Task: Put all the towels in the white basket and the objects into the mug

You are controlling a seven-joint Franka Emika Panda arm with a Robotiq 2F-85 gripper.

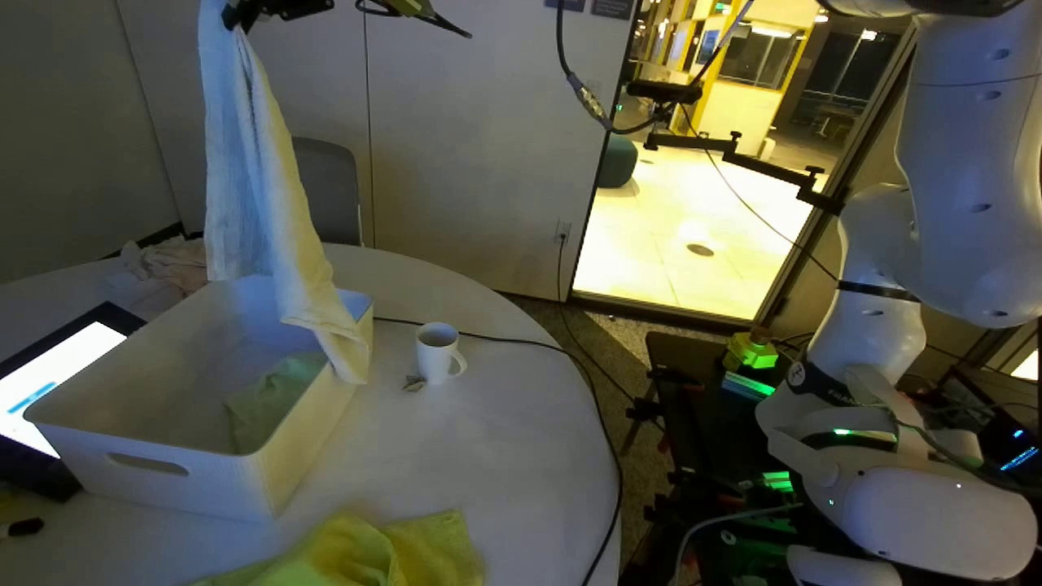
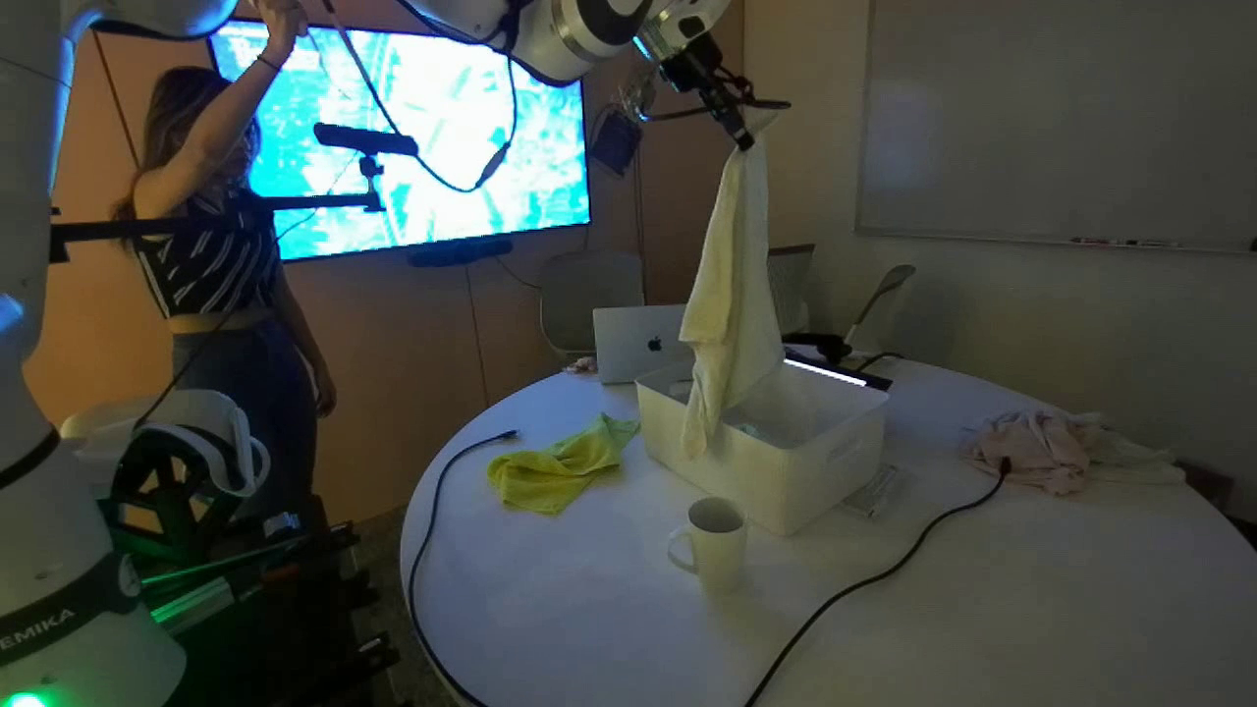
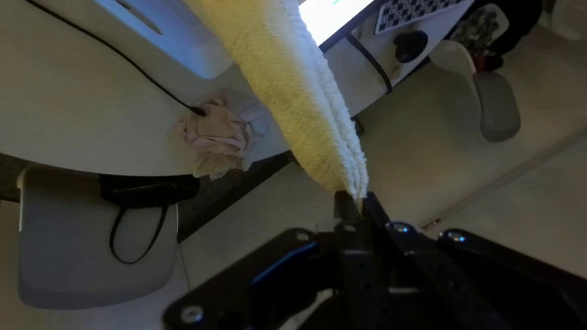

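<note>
The wrist view shows the claw (image 3: 360, 204) clamped down narrow on a gathered bit of the white towel (image 3: 293, 101); looks like only the very tips have it, so I'd guess it could slip if the cloth catches on anything. In an exterior view that towel hangs over the basket (image 1: 220, 488), except its bottom end drops in front of the outer wall on the side facing the mug (image 1: 438, 356). Let go here and I bet it slides off over the edge or ends up half on the table (image 1: 488, 439), because that end looks to be on the wrong side. Can't tell whether it's touching the wall; if it is, pulling sideways might tug the whole basket along. Green towel (image 1: 273, 399) is already inside. There's a tiny thing (image 1: 413, 382) just beside the mug, too small to make out, maybe one of the objects meant to go in. In an exterior view the yellow towel (image 2: 555, 471) lies bunched on the table near the basket, so that one's not done, and the mug stands upright close to a basket corner. A low swing that way could sweep it over, so I'd lift higher and shift inward before dropping.
</note>
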